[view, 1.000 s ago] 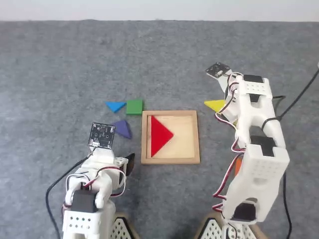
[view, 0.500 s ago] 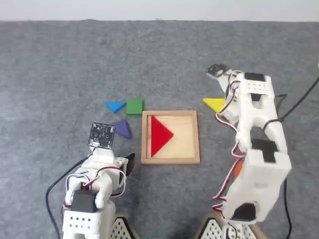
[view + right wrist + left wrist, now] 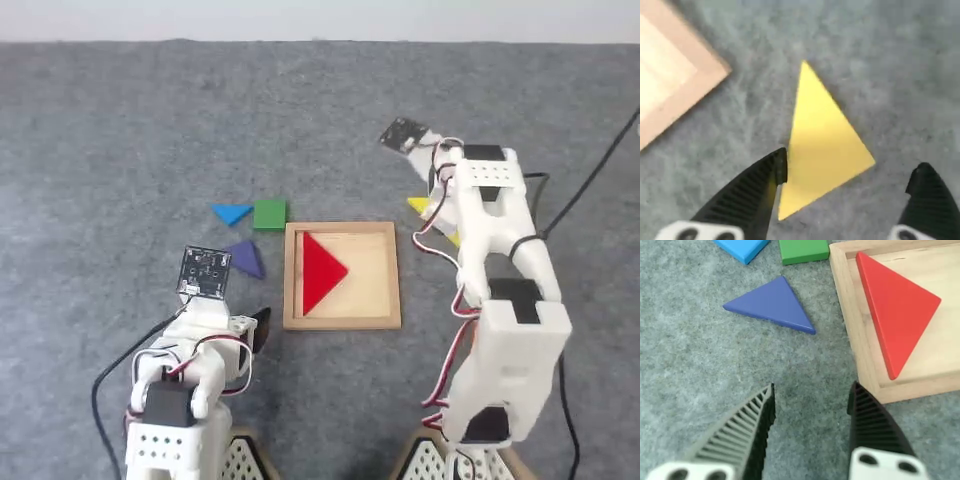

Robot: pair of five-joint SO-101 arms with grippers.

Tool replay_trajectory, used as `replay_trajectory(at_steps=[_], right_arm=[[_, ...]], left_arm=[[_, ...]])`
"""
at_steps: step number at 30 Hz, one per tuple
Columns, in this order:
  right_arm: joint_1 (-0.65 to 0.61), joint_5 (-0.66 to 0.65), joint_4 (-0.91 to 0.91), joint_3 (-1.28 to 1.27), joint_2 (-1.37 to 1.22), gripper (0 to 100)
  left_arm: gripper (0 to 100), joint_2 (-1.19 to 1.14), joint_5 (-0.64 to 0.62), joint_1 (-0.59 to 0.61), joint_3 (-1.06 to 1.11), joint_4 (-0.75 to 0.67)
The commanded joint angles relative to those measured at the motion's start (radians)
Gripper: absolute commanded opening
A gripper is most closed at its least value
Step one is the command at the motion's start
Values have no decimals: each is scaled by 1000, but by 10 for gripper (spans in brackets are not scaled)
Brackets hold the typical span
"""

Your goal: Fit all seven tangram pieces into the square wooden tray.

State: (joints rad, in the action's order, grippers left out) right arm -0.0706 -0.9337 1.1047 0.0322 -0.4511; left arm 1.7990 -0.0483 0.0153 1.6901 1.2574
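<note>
The square wooden tray (image 3: 375,315) lies mid-table with a red triangle (image 3: 320,271) inside, along its left wall. A purple triangle (image 3: 247,259), a green square (image 3: 269,214) and a light-blue triangle (image 3: 232,212) lie left of the tray. The yellow triangle (image 3: 418,205) lies right of the tray's far corner, partly under the right arm. My right gripper (image 3: 850,167) is open, its fingers on either side of the yellow triangle (image 3: 822,147). My left gripper (image 3: 812,405) is open above bare carpet, just short of the purple triangle (image 3: 772,305) and beside the tray (image 3: 862,365).
Grey carpet covers the table. An orange piece (image 3: 478,335) is hidden under the right arm's lower body. The right arm's cables (image 3: 580,205) trail off to the right. Open carpet stretches beyond the pieces toward the far edge.
The right arm has swung left and up over the yellow triangle, now covering most of it in the high view. The left arm has stayed still.
</note>
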Motion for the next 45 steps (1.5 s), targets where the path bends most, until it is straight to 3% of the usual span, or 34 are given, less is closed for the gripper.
replay_trajectory(at_steps=[1, 14, 25, 29, 45], right_arm=[[-1, -26, 10, 11, 7, 376], [39, -25, -48, 61, -101, 376], [50, -31, 162, 227, -189, 356], [50, -28, 177, 227, -191, 288], [58, -9, 286, 253, -111, 292]], left_arm=[[238, 20, 6, 6, -7, 5], [238, 20, 6, 6, -7, 5], [238, 20, 6, 6, -7, 5], [238, 20, 6, 6, -7, 5], [238, 20, 6, 6, -7, 5]])
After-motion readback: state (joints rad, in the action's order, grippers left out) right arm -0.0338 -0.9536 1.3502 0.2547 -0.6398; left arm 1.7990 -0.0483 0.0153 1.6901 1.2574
